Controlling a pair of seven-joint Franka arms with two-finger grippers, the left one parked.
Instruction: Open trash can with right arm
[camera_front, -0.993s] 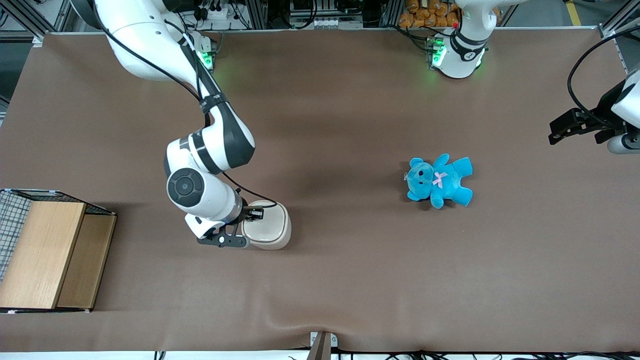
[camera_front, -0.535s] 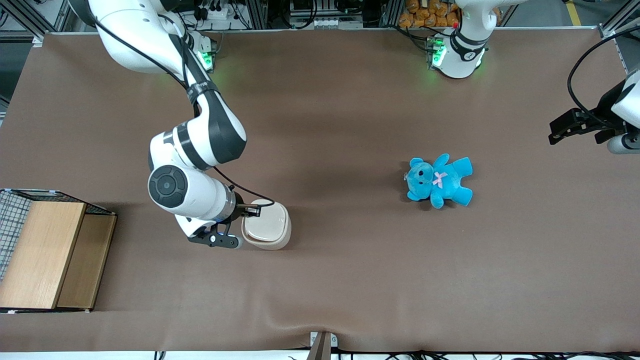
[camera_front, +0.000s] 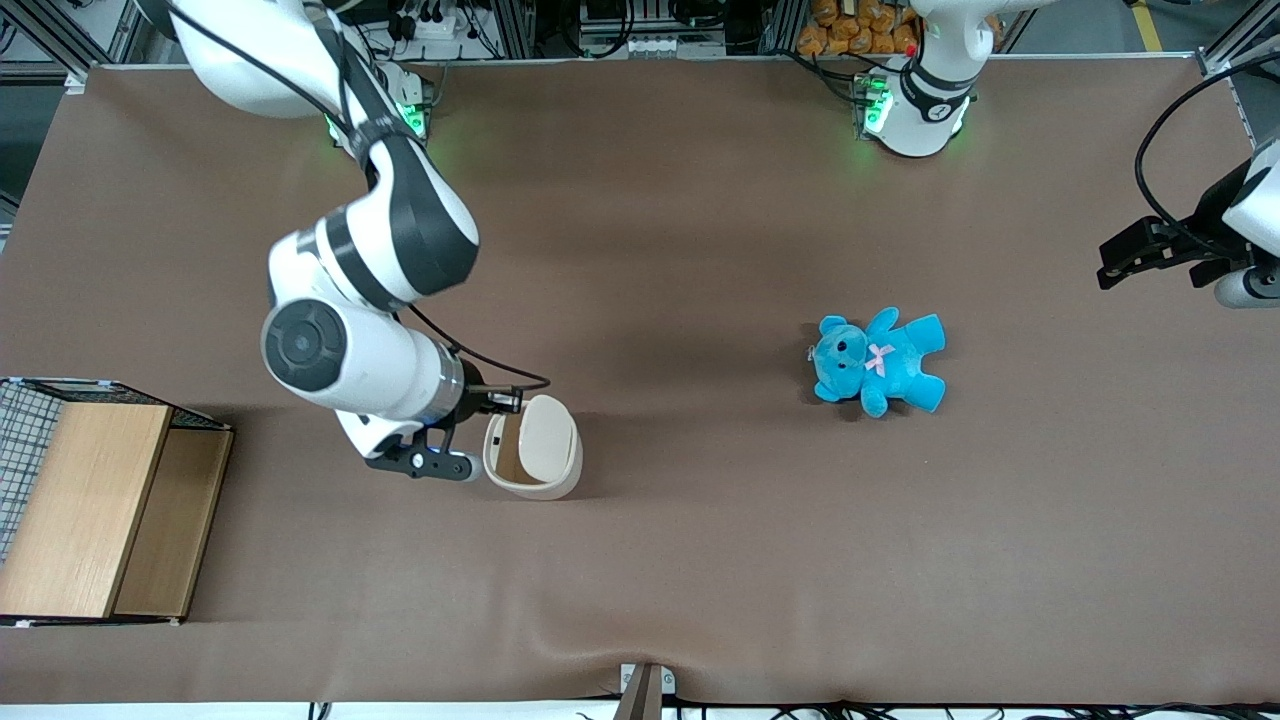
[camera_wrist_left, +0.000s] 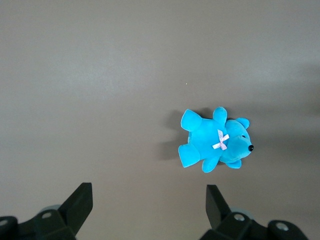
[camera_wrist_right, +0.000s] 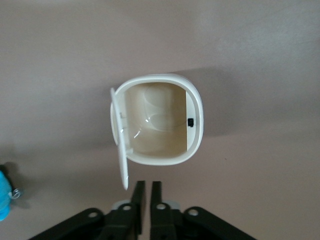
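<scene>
The cream-white trash can (camera_front: 545, 478) stands on the brown table, nearer the front camera than the middle. Its lid (camera_front: 553, 440) is swung up on its hinge, and the tan inside (camera_front: 508, 450) shows. In the right wrist view the trash can (camera_wrist_right: 196, 125) is open with the lid (camera_wrist_right: 119, 145) standing on edge beside the opening. My right arm (camera_front: 350, 360) hangs over the table beside the can, toward the working arm's end. Its gripper (camera_front: 470, 440) is well above the can's rim, touching nothing. The gripper (camera_wrist_right: 148, 186) is shut and empty.
A blue teddy bear (camera_front: 880, 362) lies toward the parked arm's end of the table and also shows in the left wrist view (camera_wrist_left: 215, 145). A wooden-topped wire crate (camera_front: 90, 500) stands at the working arm's end. The table's front edge (camera_front: 640, 690) is near.
The lid has gone from flat and closed to swung up and open. My right arm has risen beside the can.
</scene>
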